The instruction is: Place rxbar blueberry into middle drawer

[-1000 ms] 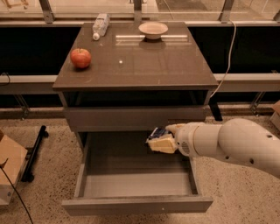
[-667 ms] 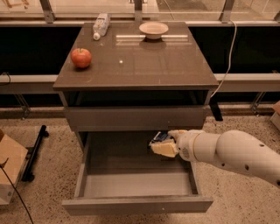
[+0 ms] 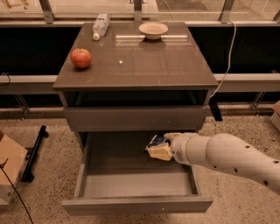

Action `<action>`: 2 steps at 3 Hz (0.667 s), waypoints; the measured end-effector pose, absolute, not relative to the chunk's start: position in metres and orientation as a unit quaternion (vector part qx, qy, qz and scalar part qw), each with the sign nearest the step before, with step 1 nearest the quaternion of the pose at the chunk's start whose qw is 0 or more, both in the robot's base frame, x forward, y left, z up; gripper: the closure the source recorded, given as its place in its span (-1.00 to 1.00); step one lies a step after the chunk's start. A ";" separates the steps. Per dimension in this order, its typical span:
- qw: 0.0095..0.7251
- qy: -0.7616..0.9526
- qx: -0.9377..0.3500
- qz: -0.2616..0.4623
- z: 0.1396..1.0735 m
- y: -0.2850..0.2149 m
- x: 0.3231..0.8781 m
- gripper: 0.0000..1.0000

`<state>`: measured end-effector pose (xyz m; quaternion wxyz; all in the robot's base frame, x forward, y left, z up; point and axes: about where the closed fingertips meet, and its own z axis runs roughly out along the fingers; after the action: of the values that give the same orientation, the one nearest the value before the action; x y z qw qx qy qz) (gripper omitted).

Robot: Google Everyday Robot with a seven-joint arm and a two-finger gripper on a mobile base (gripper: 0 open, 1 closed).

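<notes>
The rxbar blueberry point(image 3: 154, 141) is a small, flat, dark-blue wrapper with a white patch; it sits pinched in my gripper point(image 3: 158, 149), tilted, one end poking up and left past my fingers; I hold it above the right rear part of the middle drawer point(image 3: 131, 186); that drawer stands open, a wide smooth grey box with a plain handleless front.

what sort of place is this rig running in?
Probably an office or lab test area: terrazzo floor, glass panels behind, a lone grey cabinet. The gripper holds the rxbar blueberry over the open middle drawer.
</notes>
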<state>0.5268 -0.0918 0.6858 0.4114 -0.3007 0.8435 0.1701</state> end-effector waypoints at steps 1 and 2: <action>0.396 0.848 -0.307 0.174 0.645 -0.087 0.529 1.00; 0.380 0.855 -0.295 0.191 0.593 -0.094 0.538 1.00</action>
<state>0.5383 -0.0935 0.5932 0.3803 -0.2953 0.8555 0.1907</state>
